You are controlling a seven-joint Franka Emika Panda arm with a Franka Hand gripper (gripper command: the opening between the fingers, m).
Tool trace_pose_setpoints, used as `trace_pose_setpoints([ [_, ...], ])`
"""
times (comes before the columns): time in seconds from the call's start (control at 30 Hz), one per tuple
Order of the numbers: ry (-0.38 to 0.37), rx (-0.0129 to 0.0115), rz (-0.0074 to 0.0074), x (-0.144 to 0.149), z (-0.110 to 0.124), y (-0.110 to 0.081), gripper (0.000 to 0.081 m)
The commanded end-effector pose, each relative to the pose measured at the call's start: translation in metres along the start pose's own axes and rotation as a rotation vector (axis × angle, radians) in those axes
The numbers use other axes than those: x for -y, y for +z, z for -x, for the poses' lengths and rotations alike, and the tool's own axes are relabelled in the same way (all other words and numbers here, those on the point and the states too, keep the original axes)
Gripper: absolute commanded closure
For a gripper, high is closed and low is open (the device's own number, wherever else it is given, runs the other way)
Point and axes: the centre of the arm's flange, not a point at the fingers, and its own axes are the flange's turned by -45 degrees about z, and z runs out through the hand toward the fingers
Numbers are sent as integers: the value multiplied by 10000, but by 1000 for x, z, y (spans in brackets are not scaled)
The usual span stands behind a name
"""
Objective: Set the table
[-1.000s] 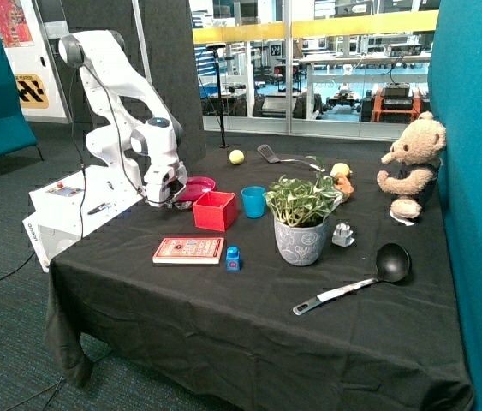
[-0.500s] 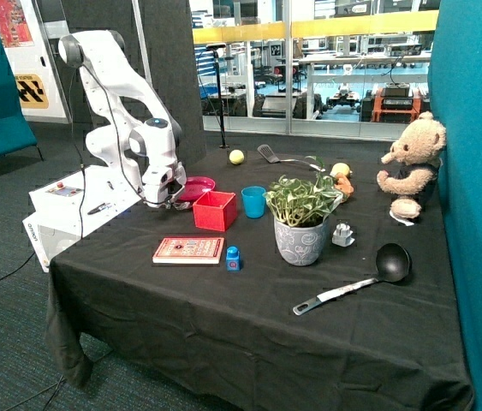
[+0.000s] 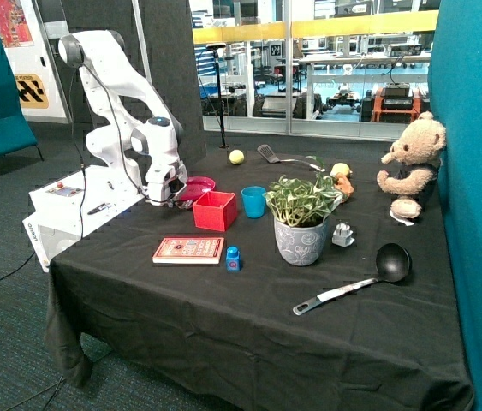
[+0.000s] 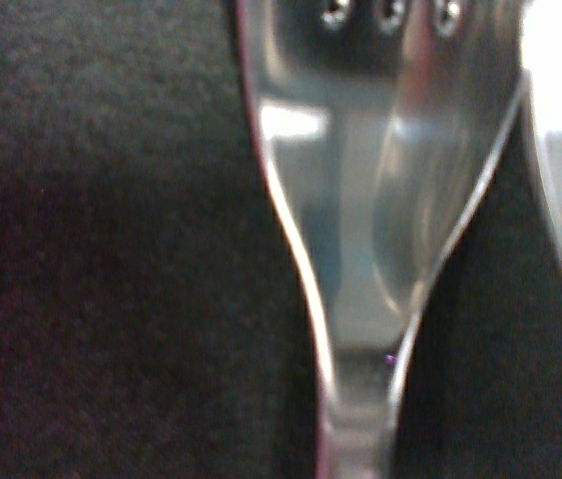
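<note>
My gripper [image 3: 170,202] is low over the black tablecloth [image 3: 223,325], at the near rim of a pink plate [image 3: 199,184] and beside a red box [image 3: 215,211]. In the wrist view a shiny metal utensil [image 4: 360,249] with small holes near its head fills the picture very close up, lying over the black cloth [image 4: 111,249]. I cannot tell from either view whether it is held. A blue cup [image 3: 253,202] stands next to the red box. A black ladle [image 3: 369,276] lies near the table's front right, and a grey metal spatula [image 3: 276,157] lies at the back.
A red book [image 3: 188,250] and a small blue block [image 3: 233,259] lie in front of the red box. A potted plant [image 3: 300,223] stands mid-table, a yellow ball [image 3: 236,157] lies at the back, and a teddy bear [image 3: 412,167] sits against the teal wall.
My gripper has stayed in place beside the pink plate. Nothing on the table has moved.
</note>
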Motion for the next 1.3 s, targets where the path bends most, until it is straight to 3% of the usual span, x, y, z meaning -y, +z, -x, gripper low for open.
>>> trace_pose_setpoints([
  [0.0,-103,43,-25,3,-3,-2,0],
  [0.63,-73,43,-25,2,-1,-5,0],
  [0.97,-323,43,-26,10,-14,-24,5],
  [1.27,-1022,42,-27,37,-36,-45,218],
])
